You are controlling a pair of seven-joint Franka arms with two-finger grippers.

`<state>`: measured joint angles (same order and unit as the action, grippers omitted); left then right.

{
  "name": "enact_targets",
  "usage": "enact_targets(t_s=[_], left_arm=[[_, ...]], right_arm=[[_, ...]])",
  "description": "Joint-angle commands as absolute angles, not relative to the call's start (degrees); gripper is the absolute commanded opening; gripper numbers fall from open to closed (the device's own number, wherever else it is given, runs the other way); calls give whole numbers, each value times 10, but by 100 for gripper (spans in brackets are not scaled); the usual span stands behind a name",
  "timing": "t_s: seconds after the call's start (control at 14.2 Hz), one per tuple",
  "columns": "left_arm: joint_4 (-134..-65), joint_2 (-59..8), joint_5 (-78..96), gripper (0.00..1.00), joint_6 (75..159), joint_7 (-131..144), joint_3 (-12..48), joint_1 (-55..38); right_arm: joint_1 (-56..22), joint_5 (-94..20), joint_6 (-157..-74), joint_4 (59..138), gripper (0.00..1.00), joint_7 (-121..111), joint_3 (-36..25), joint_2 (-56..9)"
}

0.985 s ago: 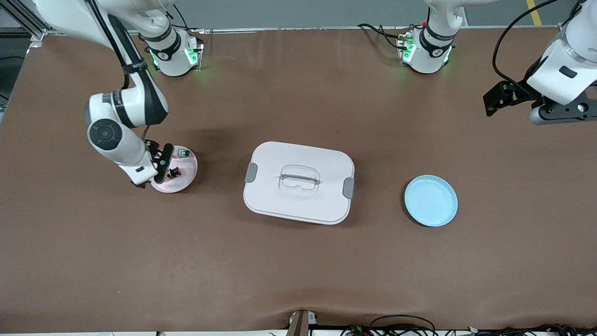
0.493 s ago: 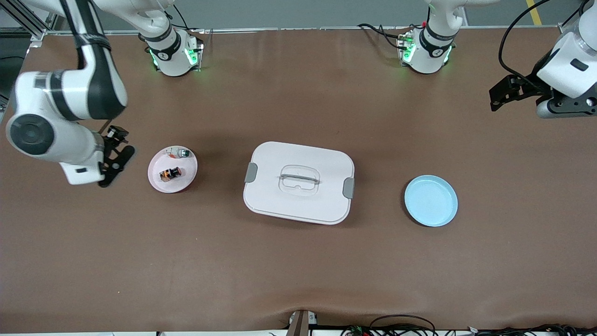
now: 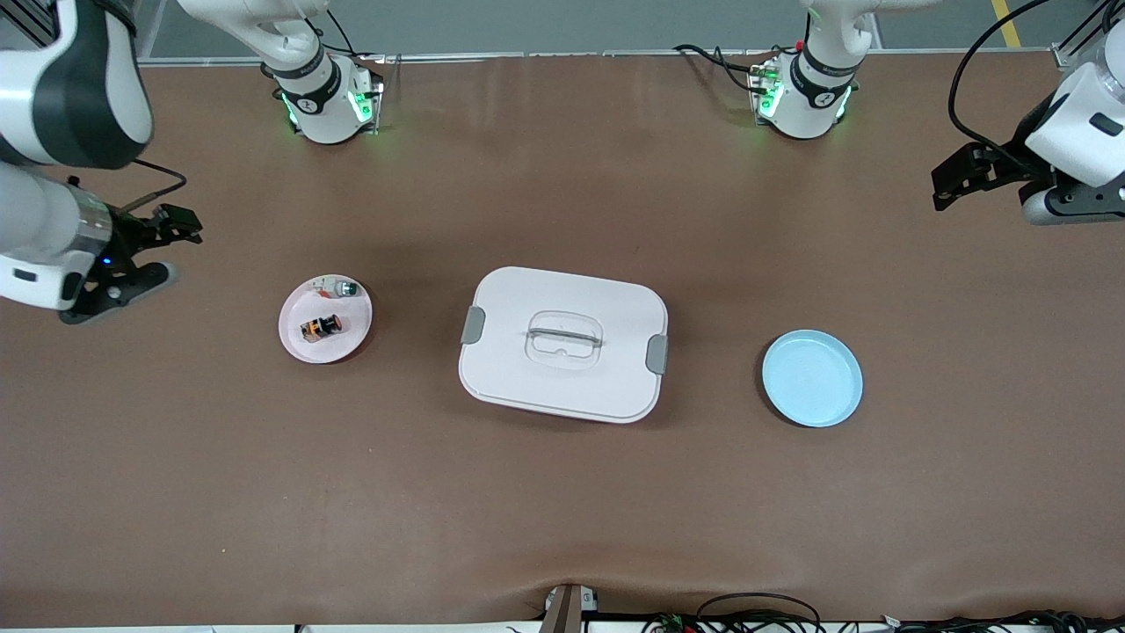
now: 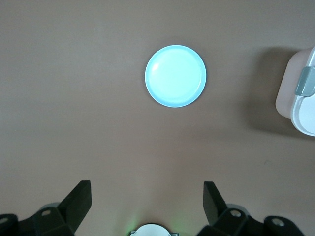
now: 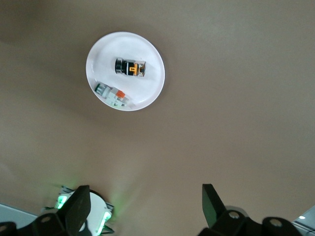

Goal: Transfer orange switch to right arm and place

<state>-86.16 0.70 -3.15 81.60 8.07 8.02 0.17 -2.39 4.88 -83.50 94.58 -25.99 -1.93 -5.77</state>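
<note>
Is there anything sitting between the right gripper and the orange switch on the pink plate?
Nothing visible. The right gripper, open, hangs over bare table toward the right arm's end; the orange switch lies exposed on the pink plate, beside the white part.

Left pincer (image 3: 945, 180) and right pincer (image 3: 145, 255) both raised, jaws spread, empty.

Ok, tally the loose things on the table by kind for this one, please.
Plates: 2, a pink plate and a blue plate
Switch parts on the pink plate: 2, the orange switch and a white part
Lidded white box: 1
Total: 5
</note>
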Motion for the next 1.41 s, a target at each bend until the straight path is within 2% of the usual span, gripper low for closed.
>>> enact_targets(t_s=[0.0, 0.21, 0.35, 0.7, 1.06, 1.34], left_arm=[[-873, 21, -25, 100, 817, 69, 77, 4], [-874, 21, -25, 100, 820, 69, 77, 4], [-874, 21, -25, 100, 823, 69, 77, 6], [-882, 23, -25, 100, 832, 66, 78, 7], [-924, 51, -25, 100, 854, 47, 79, 6], [-936, 60, -25, 100, 860, 7, 79, 6]], right_arm=[[28, -10, -802, 895, 100, -196, -14, -60], [32, -15, -767, 844, 100, -88, -13, -64], [33, -14, -765, 843, 100, -47, -13, -64], [28, 17, -757, 825, 100, -49, -11, -66], [28, 8, -748, 781, 100, -47, -8, -66], [11, -3, -722, 782, 100, -48, -7, -65]])
